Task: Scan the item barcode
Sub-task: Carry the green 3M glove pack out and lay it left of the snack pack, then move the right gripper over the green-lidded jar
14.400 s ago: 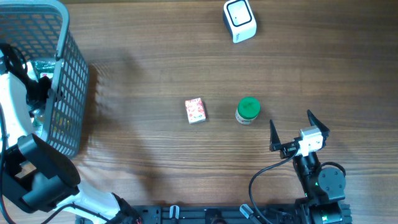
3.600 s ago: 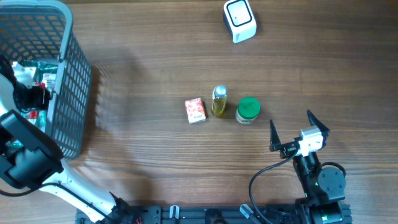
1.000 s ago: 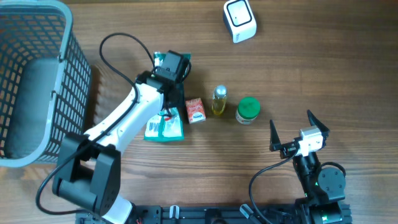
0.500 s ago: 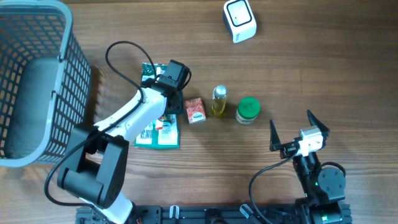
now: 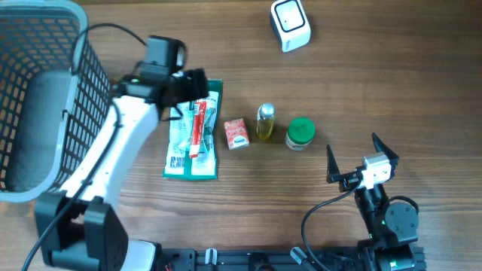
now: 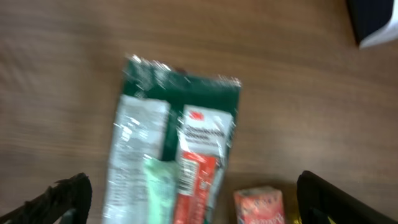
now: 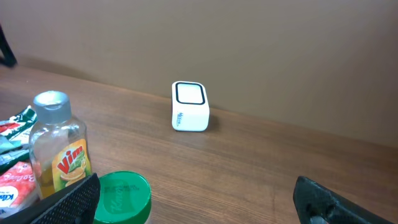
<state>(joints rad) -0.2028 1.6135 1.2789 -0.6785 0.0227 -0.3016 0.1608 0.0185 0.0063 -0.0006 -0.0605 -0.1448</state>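
L claw (image 5: 193, 86) has just let go: clamped shut a sec ago, its fingers now stand wide apart with nothing between them, hanging over the top edge of the green packet (image 5: 193, 129)

Overhead view
- Packet is out of the basket (image 5: 90, 98) and lies flat on the table, long axis running top to bottom, just left of the small red box (image 5: 236, 133). L arm is still over the packet
- Judgement: set-down step looks done, scan step not yet begun. Scanner (image 5: 290, 25) sits at the far edge, well apart from the packet, up and to the right
- Row right of the packet: red box, upright yellow bottle (image 5: 265, 123), green-lidded jar (image 5: 300, 133), each near its neighbour
- R claw (image 5: 352, 143) idle near the front edge, fingers spread, empty

L wrist view
- Blurred, cam in motion. Packet below, both fingertips at the frame's lower corners, clear of it. White printed panel on the packet's left half; no barcode can be made out

R wrist view
- Fingers apart, nothing held. Bottle and jar close in front, scanner beyond on bare wood

Obstructions: the row lies btwn R arm and packet; the upright bottle is the likeliest to get knocked. Route from packet to scanner looks bare
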